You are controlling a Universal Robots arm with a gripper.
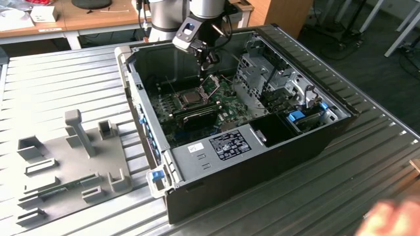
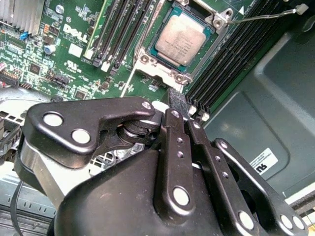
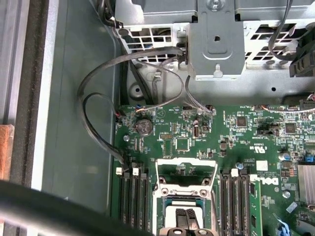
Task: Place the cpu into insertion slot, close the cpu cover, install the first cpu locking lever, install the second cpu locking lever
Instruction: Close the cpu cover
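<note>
The cpu (image 2: 180, 38), a dull grey-brown square chip, lies seated in the insertion slot (image 1: 192, 99), whose silvery rim (image 2: 158, 69) is ringed by green board. The cpu cover (image 3: 186, 168), a silvery frame with a cut-out middle, stands swung open at the slot's far edge and shows upright in the exterior view (image 1: 211, 84). A thin wire locking lever (image 2: 263, 17) is raised beside the slot. My gripper (image 2: 178, 101) hangs just above the slot with its black fingers pressed together, holding nothing. In the first wrist view the gripper (image 3: 186, 219) sits over the chip (image 3: 170, 219).
Long black memory slots (image 2: 123, 29) flank the socket. A metal drive cage (image 3: 216, 39) and grey cables (image 3: 103, 98) lie beyond the cover. The case wall (image 2: 261, 113) is close by. A grey fixture plate (image 1: 72, 162) lies at the exterior view's left. A hand (image 1: 394, 219) shows at its lower right.
</note>
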